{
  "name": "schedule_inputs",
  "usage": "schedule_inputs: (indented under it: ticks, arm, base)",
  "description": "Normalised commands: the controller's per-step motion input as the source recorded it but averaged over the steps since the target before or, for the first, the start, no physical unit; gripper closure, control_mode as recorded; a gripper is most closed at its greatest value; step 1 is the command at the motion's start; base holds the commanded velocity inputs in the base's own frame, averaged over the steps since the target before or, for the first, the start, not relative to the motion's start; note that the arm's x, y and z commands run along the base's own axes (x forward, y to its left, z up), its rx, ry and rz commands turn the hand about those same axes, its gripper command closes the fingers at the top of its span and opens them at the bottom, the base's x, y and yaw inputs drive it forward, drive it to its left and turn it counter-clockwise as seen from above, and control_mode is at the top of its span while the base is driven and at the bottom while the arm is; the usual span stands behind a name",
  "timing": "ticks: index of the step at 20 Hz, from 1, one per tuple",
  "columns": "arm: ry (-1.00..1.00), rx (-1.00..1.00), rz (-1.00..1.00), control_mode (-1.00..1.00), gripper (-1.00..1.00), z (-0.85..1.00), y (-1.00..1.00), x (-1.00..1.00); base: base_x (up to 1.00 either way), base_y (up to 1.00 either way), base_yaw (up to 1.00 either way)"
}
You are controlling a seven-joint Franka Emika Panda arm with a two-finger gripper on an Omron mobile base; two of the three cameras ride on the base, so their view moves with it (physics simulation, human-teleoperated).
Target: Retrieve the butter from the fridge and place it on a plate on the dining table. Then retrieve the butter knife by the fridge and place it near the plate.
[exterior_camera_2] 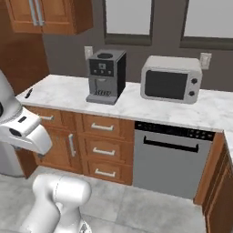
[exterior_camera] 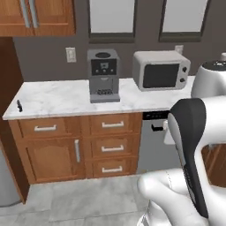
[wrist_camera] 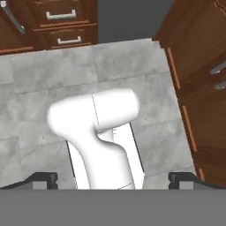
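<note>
The fingers [wrist_camera: 44, 178] stand spread wide with nothing between them, pointing down over the grey floor [wrist_camera: 39, 88]. The butter knife [exterior_camera: 19, 106] lies near the left end of the white tabletop [exterior_camera: 57, 99], well apart from the coffee machine [exterior_camera: 103, 75] and the microwave [exterior_camera: 161, 69]. Judgement: the knife is not yet picked up. The state of the butter step cannot be told.

The counter [exterior_camera: 57, 99] is looking like polished white marble, the drawers [exterior_camera: 112, 145] like smooth wood, the dishwasher [exterior_camera_2: 175, 159] like matt metal.
</note>
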Motion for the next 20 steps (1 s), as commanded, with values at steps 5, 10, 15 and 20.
schedule_inputs:
  ticks: [5,10,15,20]
  arm:
    - [0.0,0.0,0.0,1.0,-1.0,0.0,0.0,0.0]
    - [0.0,0.0,0.0,1.0,-1.0,0.0,0.0,0.0]
    - [0.0,0.0,0.0,1.0,-1.0,0.0,0.0,0.0]
    - [0.0,0.0,0.0,1.0,-1.0,0.0,0.0,0.0]
  base:
    - [0.61,0.22,0.64]
    - [0.58,0.0,0.69]
    - [0.48,0.16,0.59]
    - [0.27,0.21,0.15]
